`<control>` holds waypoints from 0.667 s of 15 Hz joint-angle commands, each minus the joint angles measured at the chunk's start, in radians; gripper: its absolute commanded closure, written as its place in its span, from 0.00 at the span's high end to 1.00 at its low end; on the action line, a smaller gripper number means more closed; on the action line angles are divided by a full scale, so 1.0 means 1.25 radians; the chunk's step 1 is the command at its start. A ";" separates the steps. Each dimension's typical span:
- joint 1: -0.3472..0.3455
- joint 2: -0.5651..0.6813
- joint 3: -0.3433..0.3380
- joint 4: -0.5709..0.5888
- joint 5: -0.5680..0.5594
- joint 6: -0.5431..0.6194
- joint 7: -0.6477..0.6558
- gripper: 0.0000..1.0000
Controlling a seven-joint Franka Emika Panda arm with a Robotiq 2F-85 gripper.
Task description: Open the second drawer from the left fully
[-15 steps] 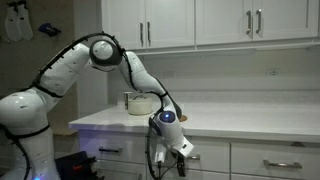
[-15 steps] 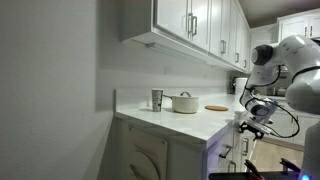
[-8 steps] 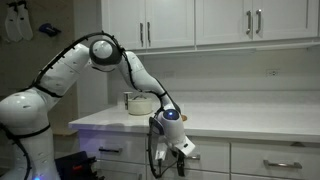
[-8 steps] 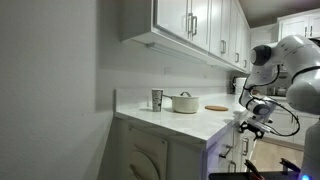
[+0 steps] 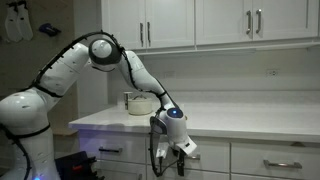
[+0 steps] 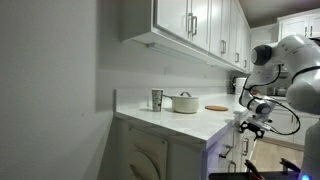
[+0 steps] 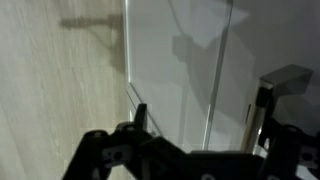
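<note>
The second drawer from the left [image 5: 212, 162] is a white front under the counter, partly hidden by my gripper [image 5: 183, 152]. In the wrist view its white recessed panel [image 7: 175, 60] fills part of the frame, and its thin silver bar handle [image 7: 218, 90] runs between my two dark fingers. My gripper [image 7: 200, 112] is open, with one finger on each side of the handle and close to the panel. I cannot tell whether the fingers touch the handle. The inside of the drawer is hidden. My gripper also shows at the counter's edge in an exterior view [image 6: 248, 124].
A narrower white drawer front [image 5: 110, 152] lies to one side and a wider one [image 5: 282, 166] to the other. On the counter [image 6: 195, 122] stand a white pot [image 6: 185, 102], a cup [image 6: 157, 99] and a round wooden board [image 6: 217, 107]. Wall cabinets [image 5: 200, 22] hang above.
My gripper has stayed at the same spot in front of the drawer. The drawer has not visibly moved.
</note>
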 commanded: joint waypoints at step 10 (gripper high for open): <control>-0.062 -0.051 -0.021 -0.061 -0.147 0.069 0.072 1.00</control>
